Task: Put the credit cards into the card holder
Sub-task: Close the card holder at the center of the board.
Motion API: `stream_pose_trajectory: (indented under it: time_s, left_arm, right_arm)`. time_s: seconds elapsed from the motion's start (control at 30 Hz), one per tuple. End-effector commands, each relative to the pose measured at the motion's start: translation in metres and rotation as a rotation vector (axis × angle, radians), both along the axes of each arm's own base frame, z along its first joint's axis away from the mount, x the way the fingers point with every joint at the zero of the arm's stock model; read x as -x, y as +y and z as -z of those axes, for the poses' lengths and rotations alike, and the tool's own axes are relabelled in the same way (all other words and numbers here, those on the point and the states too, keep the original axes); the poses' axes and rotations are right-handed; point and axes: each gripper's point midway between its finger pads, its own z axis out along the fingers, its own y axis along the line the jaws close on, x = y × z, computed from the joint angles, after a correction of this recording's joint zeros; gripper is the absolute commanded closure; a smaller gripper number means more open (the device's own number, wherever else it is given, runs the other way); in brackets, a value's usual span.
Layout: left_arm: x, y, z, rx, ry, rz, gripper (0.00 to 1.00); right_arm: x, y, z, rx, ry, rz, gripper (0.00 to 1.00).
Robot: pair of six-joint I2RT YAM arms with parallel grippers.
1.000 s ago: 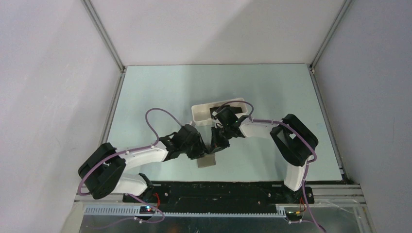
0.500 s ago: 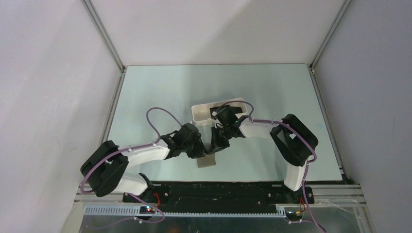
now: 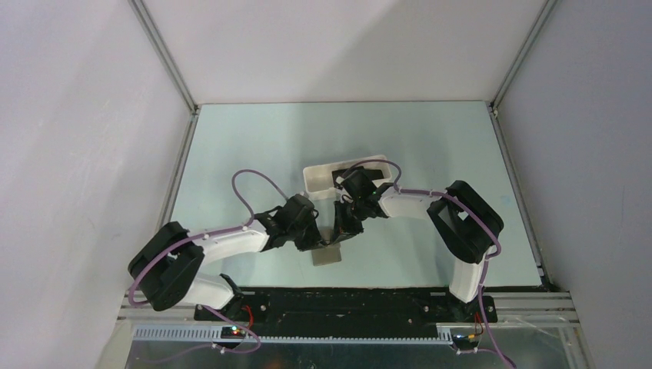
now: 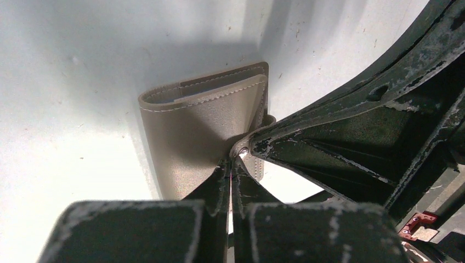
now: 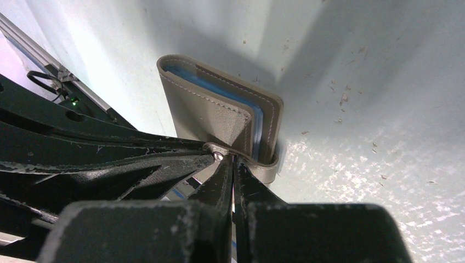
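The card holder (image 3: 327, 257), a grey-brown wallet, lies near the front middle of the table. Its cover (image 4: 192, 131) is folded over closed, and the blue inside (image 5: 219, 90) shows at the edge. My left gripper (image 4: 231, 164) is shut, its tips at the strap tab (image 4: 242, 150) with its snap. My right gripper (image 5: 233, 162) is shut on the same tab (image 5: 257, 160) from the other side, and its fingers (image 4: 340, 120) cross the left wrist view. No credit cards can be made out; the right arm hides part of the tray.
A long white tray (image 3: 317, 178) stands just behind the grippers, with my right wrist (image 3: 355, 184) over it. The left arm's fingers (image 5: 98, 159) fill the left of the right wrist view. Grey walls enclose the table on three sides.
My left gripper has closed from partly open to shut at the wallet's strap tab. The right gripper stays shut in place, and the wallet has not shifted.
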Motion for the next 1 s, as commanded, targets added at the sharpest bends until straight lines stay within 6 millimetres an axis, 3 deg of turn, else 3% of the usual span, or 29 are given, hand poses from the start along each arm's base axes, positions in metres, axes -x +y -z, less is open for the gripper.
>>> stream_pose_trajectory:
  time_s: [0.0,0.53,0.77,0.97]
  left_arm:
    - [-0.011,0.002,-0.010,-0.012,-0.071,-0.006,1.00]
    - [-0.011,0.013,-0.009,-0.109,-0.083,0.007,1.00]
    - [-0.010,0.016,-0.004,-0.156,-0.069,0.013,1.00]
    - [-0.008,0.009,-0.002,-0.173,-0.055,0.048,1.00]
  right_arm:
    - [0.005,0.003,-0.004,-0.008,-0.007,-0.013,1.00]
    - [0.003,0.014,-0.024,-0.085,-0.027,-0.021,1.00]
    - [0.005,0.018,-0.025,-0.100,-0.024,-0.029,0.87]
    - [0.004,0.018,-0.025,-0.097,-0.028,-0.025,0.84]
